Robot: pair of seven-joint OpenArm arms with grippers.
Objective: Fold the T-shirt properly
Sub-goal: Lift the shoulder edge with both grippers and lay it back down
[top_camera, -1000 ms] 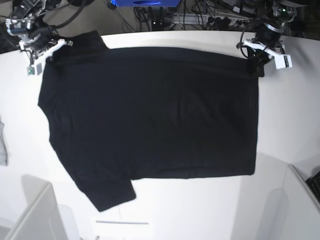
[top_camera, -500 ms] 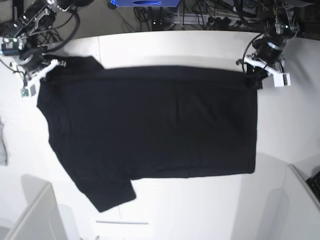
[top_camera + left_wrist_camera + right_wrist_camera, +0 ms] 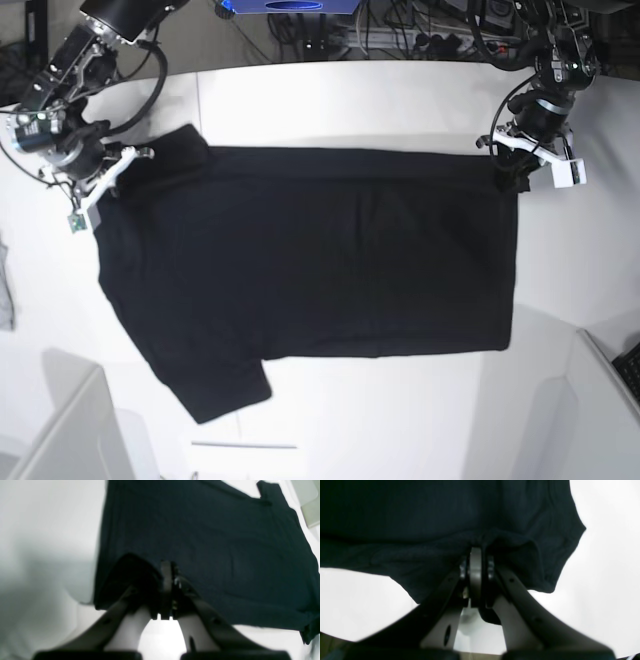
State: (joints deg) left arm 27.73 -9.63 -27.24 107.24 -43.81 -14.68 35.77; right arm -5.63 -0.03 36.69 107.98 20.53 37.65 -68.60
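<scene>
Clearly, both claws are pinching cloth: the left gripper [image 3: 518, 168] is clamping the shirt's corner at 2 o'clock in the base view, jaws pressed together on a bunched fold, and the right gripper [image 3: 112, 172] is nipping the sleeve edge at 10 o'clock. Each arm is reaching down from the table's [image 3: 330, 95] far side, wrist angled inward. Outward, the T-shirt [image 3: 310, 270] is lying flat, plain black, its far edge folding over.
</scene>
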